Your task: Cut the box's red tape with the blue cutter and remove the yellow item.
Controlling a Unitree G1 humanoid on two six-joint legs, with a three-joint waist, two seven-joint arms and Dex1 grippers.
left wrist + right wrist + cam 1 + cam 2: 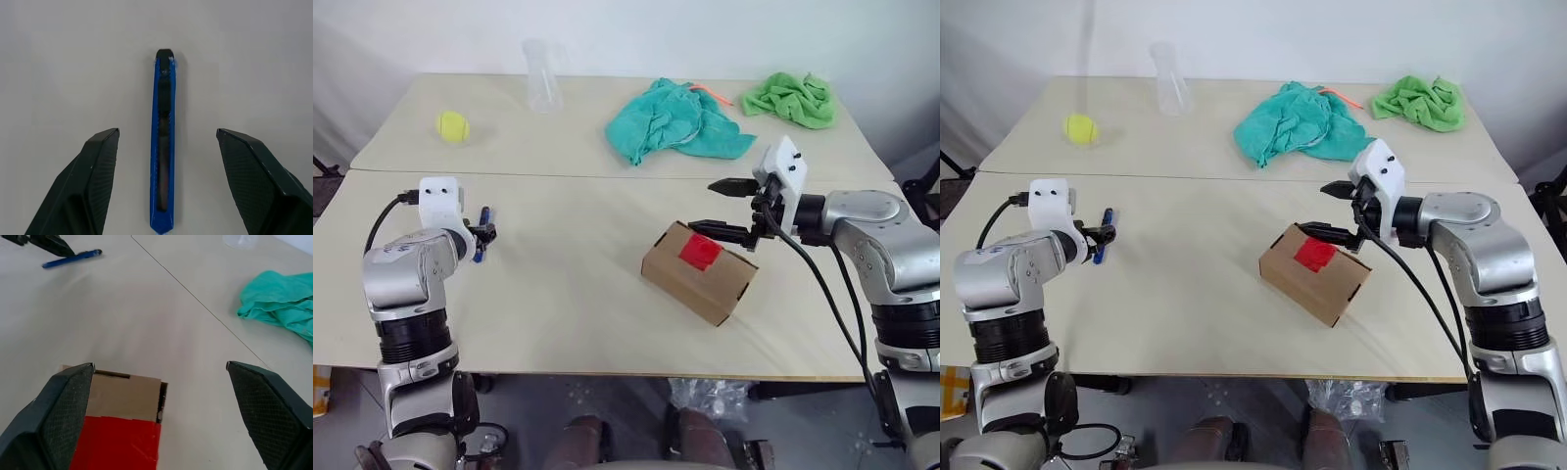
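Box (698,271) nearest, on beige table (568,294); left claw (164,186) wide astride blue cutter (163,142); right claw (161,416) wide

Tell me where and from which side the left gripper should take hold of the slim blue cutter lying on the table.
Grip the slim blue cutter around its middle, across its narrow width, coming down from above. It lies flat on the pale table, running lengthwise between the open jaws of the left gripper, so a straight descent and squeeze on its two long sides would probably hold it.
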